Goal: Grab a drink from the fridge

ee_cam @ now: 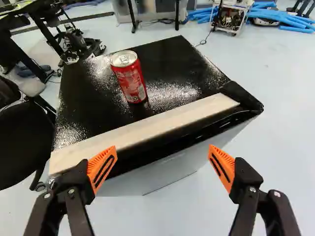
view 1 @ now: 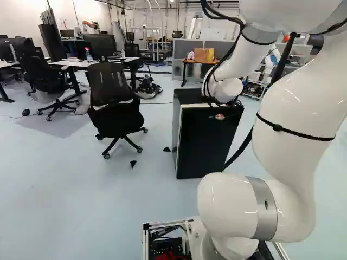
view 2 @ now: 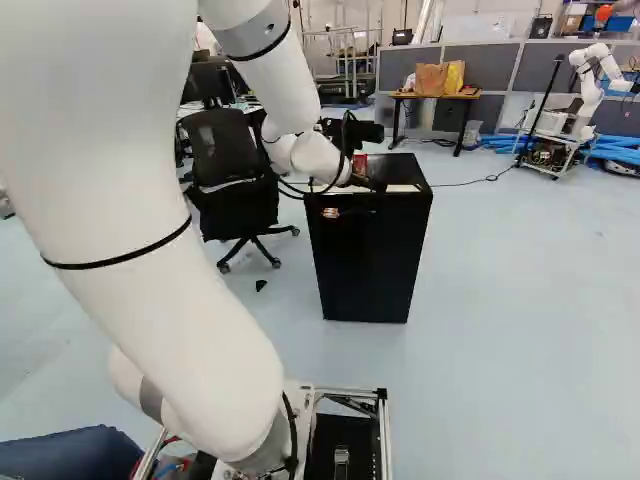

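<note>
A red can (ee_cam: 129,81) stands upright on top of a black fridge (view 1: 175,132), just right of the middle in the upper part of the right base view, as a white arm (view 1: 295,105) reaches over it. The claw (ee_cam: 163,153) is spread wide and empty, the can ahead of it. Coming in too low could knock a finger on the pale strip (ee_cam: 142,130) at the front edge; an off-centre approach could topple the can. If the drink wanted is inside, the seemingly closed door (view 2: 365,265) blocks the way.
</note>
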### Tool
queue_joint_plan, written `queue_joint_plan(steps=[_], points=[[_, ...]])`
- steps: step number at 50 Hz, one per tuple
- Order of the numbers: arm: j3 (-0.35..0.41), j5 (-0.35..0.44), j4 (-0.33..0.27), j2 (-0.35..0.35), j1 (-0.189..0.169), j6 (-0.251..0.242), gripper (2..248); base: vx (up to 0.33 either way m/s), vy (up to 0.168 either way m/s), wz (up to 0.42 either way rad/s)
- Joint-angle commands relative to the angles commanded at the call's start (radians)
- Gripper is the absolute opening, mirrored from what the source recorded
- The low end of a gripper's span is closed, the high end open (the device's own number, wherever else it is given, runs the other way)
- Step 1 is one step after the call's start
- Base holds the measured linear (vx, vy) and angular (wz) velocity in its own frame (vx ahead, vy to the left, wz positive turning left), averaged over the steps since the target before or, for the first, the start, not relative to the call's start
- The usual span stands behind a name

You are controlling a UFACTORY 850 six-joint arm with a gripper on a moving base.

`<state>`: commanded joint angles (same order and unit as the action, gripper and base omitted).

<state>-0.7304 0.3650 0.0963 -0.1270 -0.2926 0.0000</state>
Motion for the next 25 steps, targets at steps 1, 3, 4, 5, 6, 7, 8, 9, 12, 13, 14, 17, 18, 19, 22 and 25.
queue_joint_plan(steps=[1, 3, 4, 5, 6, 7, 8, 9, 12, 13, 14, 17, 18, 19, 22, 25], points=[[-0.002, 0.005, -0.003, -0.001, 0.0, 0.0, 247, 0.0, 0.0, 0.0], [-0.005, 0.014, -0.009, -0.005, 0.0, 0.0, 247, 0.0, 0.0, 0.0], [-0.007, 0.018, -0.012, -0.006, -0.001, 0.0, 247, 0.0, 0.0, 0.0], [-0.008, 0.022, -0.015, -0.008, -0.001, 0.0, 247, 0.0, 0.0, 0.0], [-0.01, 0.026, -0.019, -0.009, -0.001, 0.0, 247, 0.0, 0.0, 0.0], [-0.012, 0.03, -0.023, -0.011, -0.001, 0.0, 247, 0.0, 0.0, 0.0], [-0.014, 0.033, -0.026, -0.013, -0.001, 0.0, 247, 0.0, 0.0, 0.0], [-0.016, 0.037, -0.03, -0.014, -0.002, 0.0, 247, 0.0, 0.0, 0.0], [-0.022, 0.048, -0.044, -0.02, -0.003, 0.0, 247, 0.0, 0.0, 0.0], [-0.023, 0.051, -0.047, -0.021, -0.003, 0.0, 247, 0.0, 0.0, 0.0], [-0.025, 0.054, -0.052, -0.023, -0.003, 0.0, 247, 0.0, 0.0, 0.0], [-0.031, 0.064, -0.066, -0.028, -0.004, 0.0, 247, 0.0, 0.0, 0.0], [-0.033, 0.068, -0.07, -0.03, -0.005, 0.0, 247, 0.0, 0.0, 0.0], [-0.035, 0.071, -0.075, -0.032, -0.005, 0.0, 247, 0.0, 0.0, 0.0], [-0.041, 0.078, -0.09, -0.038, -0.006, 0.0, 247, 0.0, 0.0, 0.0], [-0.048, 0.086, -0.105, -0.043, -0.007, 0.0, 247, 0.0, 0.0, 0.0]])
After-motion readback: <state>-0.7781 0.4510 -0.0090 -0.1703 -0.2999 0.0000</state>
